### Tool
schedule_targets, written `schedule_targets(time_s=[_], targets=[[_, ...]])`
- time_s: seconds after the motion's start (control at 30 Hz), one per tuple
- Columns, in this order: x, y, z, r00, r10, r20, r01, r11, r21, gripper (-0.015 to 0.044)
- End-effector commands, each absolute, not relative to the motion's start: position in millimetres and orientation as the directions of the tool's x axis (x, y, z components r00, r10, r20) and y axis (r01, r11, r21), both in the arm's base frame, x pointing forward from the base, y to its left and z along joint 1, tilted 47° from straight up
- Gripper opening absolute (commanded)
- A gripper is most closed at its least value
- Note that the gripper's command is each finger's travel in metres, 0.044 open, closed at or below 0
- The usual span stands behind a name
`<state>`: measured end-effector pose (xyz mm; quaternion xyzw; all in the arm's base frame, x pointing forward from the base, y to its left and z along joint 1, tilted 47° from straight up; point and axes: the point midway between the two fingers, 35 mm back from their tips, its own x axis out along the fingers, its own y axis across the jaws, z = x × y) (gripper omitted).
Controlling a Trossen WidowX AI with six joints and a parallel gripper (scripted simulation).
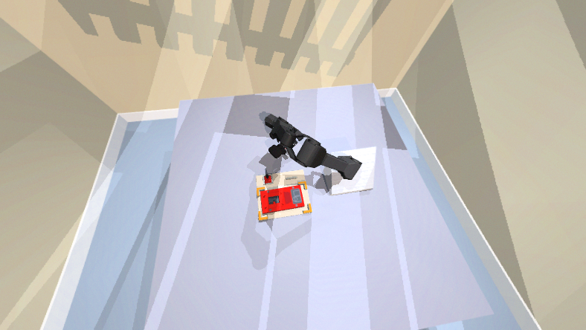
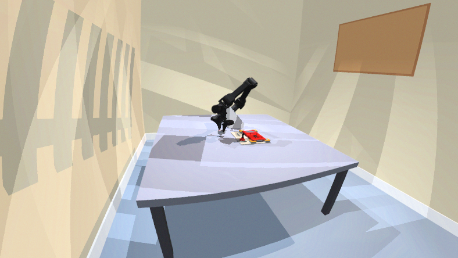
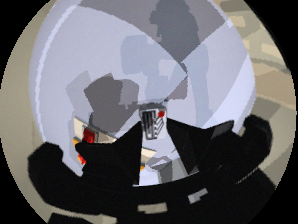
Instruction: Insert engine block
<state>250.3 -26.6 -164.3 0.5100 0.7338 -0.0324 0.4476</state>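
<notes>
The engine block (image 3: 153, 123) is a small grey piece with a red mark, and it shows in the wrist view between my fingers. My gripper (image 1: 275, 155) (image 2: 221, 131) (image 3: 153, 121) is shut on it, low at the table just behind the board. In the top view the block is hidden by the gripper, and in the exterior view it shows just below the fingertips. The red car body (image 1: 280, 199) (image 2: 254, 135) lies flat on a cream board (image 1: 287, 217) with orange corners, and a dark opening (image 1: 274, 200) shows in its left half. The body also shows at the left of the wrist view (image 3: 88, 137).
A small red and black piece (image 1: 268, 178) stands on the board's back left corner, close to my gripper. The arm's white base plate (image 1: 361, 180) lies to the right of the board. The grey table (image 2: 243, 166) stands in a room with beige walls.
</notes>
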Motion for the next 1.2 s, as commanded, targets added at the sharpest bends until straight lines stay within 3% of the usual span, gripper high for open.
schedule_targets(time_s=[0.0, 1.17], targets=[[255, -37, -156, -0.074, 0.711, -0.699, 0.771, 0.486, 0.413, 0.0], [263, -94, -88, -0.075, 0.706, -0.705, 0.748, 0.507, 0.428, 0.0]])
